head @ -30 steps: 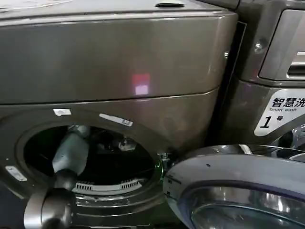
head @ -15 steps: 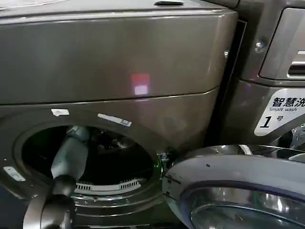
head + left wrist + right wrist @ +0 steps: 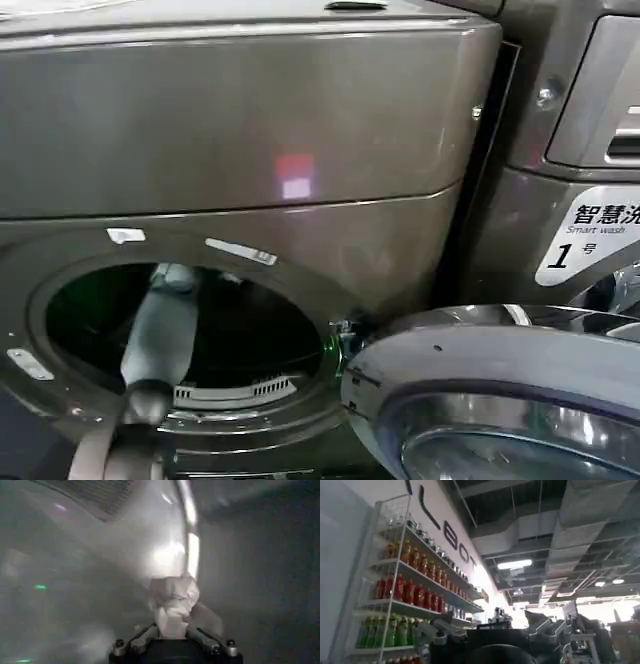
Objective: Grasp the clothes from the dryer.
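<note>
Reaching deep into dryer [image 3: 250, 130] drum through open porthole, left gripper [image 3: 172, 630] clenched on white clothes [image 3: 172, 602]. Right gripper [image 3: 490, 630] parked away from dryer, fingers spread, empty.

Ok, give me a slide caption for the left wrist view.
Inside the dryer, the left gripper clamps the white clothes.

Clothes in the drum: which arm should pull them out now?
Left. Its gripper is already inside the dryer, shut on the clothes. The right gripper points away at shelves.
</note>
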Controlling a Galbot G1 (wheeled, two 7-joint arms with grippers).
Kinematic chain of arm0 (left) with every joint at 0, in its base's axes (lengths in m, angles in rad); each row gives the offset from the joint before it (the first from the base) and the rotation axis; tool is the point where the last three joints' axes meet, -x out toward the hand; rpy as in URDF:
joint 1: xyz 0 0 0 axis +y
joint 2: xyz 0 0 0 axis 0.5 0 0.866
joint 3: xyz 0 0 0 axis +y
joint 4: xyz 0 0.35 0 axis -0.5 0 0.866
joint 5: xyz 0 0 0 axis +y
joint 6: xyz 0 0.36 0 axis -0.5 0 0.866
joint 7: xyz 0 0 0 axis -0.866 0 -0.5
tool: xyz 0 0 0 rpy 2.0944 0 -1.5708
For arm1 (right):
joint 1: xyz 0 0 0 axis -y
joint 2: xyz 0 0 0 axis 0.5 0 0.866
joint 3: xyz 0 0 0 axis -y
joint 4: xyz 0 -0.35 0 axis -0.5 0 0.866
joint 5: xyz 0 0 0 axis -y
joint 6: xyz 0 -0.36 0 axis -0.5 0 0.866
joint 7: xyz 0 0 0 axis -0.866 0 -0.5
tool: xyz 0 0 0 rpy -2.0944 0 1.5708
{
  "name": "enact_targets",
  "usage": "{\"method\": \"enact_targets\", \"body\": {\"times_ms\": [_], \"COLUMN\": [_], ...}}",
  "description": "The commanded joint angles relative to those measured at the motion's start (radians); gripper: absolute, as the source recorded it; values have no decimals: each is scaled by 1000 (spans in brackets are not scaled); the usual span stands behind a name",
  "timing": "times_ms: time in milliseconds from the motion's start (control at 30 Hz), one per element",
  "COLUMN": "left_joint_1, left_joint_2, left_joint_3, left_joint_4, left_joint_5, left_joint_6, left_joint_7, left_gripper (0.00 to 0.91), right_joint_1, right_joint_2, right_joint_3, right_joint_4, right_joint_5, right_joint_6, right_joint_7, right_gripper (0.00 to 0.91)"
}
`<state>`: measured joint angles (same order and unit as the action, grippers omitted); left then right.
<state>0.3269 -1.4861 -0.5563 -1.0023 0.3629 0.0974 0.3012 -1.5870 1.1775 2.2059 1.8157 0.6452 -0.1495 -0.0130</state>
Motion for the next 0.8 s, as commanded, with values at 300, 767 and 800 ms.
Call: {"method": "enact_targets", "body": {"times_ms": [300,767,800], "left_joint_1": [109,112,111], "left_joint_2": [-65,-56,-56], "left_joint_3": [24,22,23], "left_joint_4": [-245,-240,-239], "left_joint_5": [-328,-326,-326], "left_joint_6": [142,140,142], "left_joint_7": [-396,-382,-380], "left_gripper": [0,0,0], "right_joint_1": [-5,4,7], "right_joint_2": [13,14,14], "right_joint_3": [-8,-3,-1], "right_joint_4": [10,24,29], "right_joint_5": [14,7,-11], "right_joint_6": [54,52,40], "right_joint_7": [-4,-14,-5], "right_gripper": [907,907,907]}}
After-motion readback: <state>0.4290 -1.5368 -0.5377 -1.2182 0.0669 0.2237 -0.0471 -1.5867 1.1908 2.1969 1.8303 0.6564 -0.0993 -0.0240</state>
